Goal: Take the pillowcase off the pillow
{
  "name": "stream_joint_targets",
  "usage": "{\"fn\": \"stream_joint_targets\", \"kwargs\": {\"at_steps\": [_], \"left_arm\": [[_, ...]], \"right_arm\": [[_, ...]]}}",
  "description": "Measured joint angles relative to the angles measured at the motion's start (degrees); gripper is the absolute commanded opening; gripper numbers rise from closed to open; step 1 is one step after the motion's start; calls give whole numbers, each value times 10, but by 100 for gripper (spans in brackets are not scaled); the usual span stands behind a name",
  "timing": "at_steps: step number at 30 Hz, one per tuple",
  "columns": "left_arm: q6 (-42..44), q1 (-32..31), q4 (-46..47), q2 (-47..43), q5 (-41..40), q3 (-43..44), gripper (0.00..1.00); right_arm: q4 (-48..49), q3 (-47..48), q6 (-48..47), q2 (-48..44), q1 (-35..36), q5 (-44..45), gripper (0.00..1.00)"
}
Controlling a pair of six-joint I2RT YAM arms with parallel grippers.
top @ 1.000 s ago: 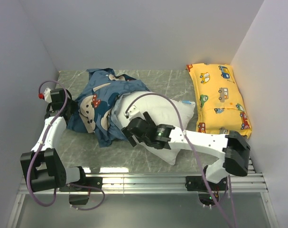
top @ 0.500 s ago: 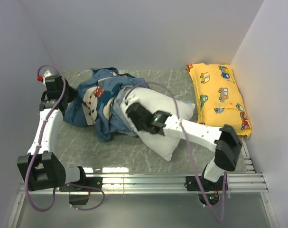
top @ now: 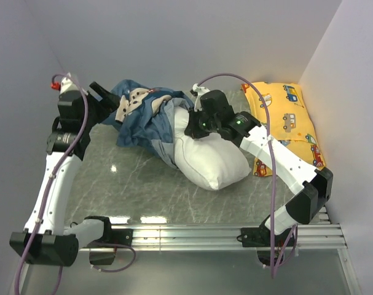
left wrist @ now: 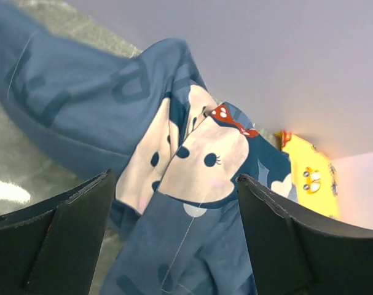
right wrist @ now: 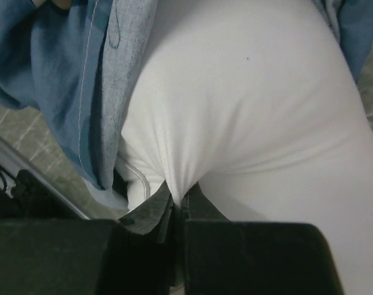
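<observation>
Left gripper (left wrist: 174, 239): jaws spread wide, dark-blue mouse-print fabric pillowcase (top: 146, 114) lying between them, left of the pillow.
Pillowcase: bunched, covering only the left end of the plump white pillow (top: 214, 161).
Right gripper (right wrist: 177, 206): jaws closed, pinching a fold of white pillow fabric.
Yellow car-print pillow (top: 284, 126): right of the white pillow, a small gap away from it.

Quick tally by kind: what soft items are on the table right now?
Pillows: 2, the white pillow and the yellow car-print pillow
Pillowcases: 1, the dark-blue pillowcase
Total: 3
</observation>
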Motion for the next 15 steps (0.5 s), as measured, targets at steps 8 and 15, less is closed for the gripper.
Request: {"fn": "stream_joint_targets", "kwargs": {"at_steps": [8,15], "left_arm": [[-91,-13,37,-34,-11,-156,88],[-145,-16,71,-14,-13,-189,76]], "right_arm": [[3,-26,17,-6,-2,-31,0],[8,-42,21,-18,-4,-35,0]]}}
